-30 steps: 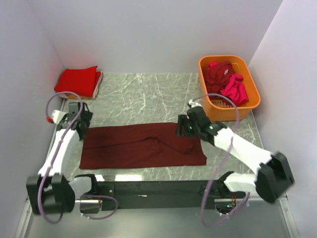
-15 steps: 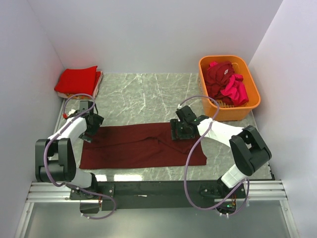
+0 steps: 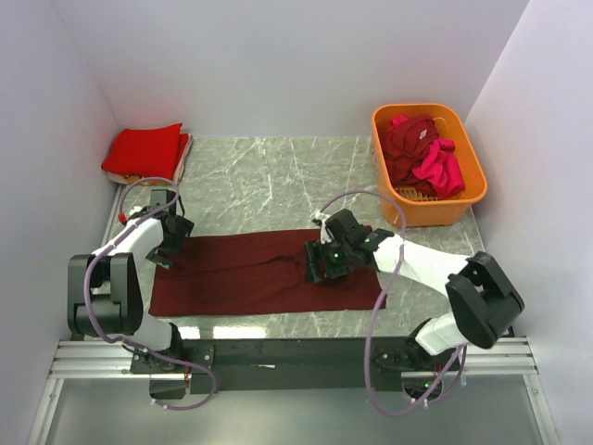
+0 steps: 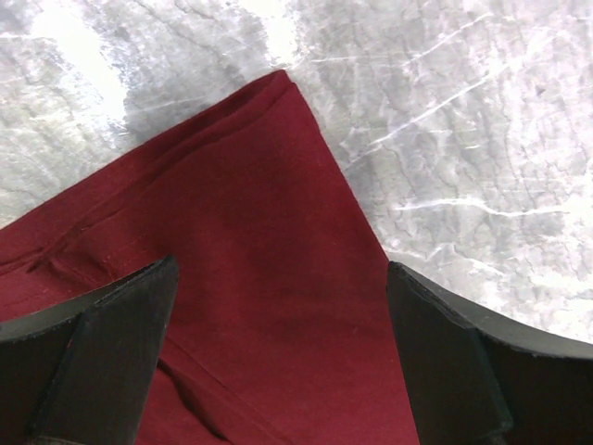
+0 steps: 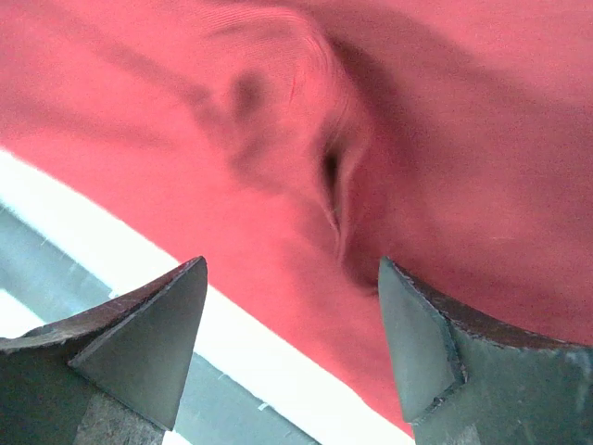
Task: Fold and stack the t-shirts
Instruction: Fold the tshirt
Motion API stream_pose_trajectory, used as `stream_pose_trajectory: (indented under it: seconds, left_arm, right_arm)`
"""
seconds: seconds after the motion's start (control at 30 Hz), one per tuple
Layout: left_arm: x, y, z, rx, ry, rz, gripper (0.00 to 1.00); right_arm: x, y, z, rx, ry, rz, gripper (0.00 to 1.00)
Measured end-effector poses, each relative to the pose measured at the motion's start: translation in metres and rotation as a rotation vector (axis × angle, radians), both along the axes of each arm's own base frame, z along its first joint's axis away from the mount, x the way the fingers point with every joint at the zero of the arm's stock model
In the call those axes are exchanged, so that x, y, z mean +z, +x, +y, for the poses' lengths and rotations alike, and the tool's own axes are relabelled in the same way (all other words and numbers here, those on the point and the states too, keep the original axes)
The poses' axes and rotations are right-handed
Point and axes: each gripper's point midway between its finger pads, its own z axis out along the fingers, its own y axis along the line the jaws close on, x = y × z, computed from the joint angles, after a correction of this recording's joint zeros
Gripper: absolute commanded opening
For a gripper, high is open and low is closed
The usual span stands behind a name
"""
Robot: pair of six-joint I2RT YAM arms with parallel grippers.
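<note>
Marble table (image 3: pixel 269 176): maroon t-shirt (image 3: pixel 241 278) flat beneath left gripper (image 3: pixel 166 248), right gripper (image 3: pixel 318 268); jaws wide, nothing held.

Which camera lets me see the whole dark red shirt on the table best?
The top camera: it shows the shirt spread out flat, end to end. The left wrist camera shows only one corner of it; the right wrist camera shows only a wrinkled patch up close.
</note>
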Motion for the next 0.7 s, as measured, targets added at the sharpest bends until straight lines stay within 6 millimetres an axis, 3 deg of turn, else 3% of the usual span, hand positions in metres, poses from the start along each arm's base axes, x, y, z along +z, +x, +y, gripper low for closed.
stream_pose_trajectory:
  seconds: [0.17, 0.3, 0.37, 0.53, 0.7]
  left_arm:
    - [-0.001, -0.004, 0.005, 0.011, 0.027, 0.018, 0.99]
    - [0.000, -0.010, 0.012, 0.027, 0.064, 0.041, 0.99]
    - [0.003, -0.013, 0.015, 0.034, 0.077, 0.042, 0.99]
    - [0.009, -0.013, 0.017, 0.038, 0.088, 0.030, 0.99]
    - [0.009, -0.013, 0.016, 0.035, 0.088, 0.032, 0.99]
  right_arm:
    - [0.013, -0.042, 0.024, 0.164, 0.084, 0.022, 0.81]
    - [0.022, -0.075, 0.029, 0.269, 0.116, 0.039, 0.81]
    - [0.031, -0.083, 0.026, 0.283, 0.130, 0.027, 0.83]
    - [0.051, -0.059, 0.018, 0.193, 0.136, -0.077, 0.83]
    - [0.036, -0.014, 0.008, 0.052, 0.037, -0.094, 0.84]
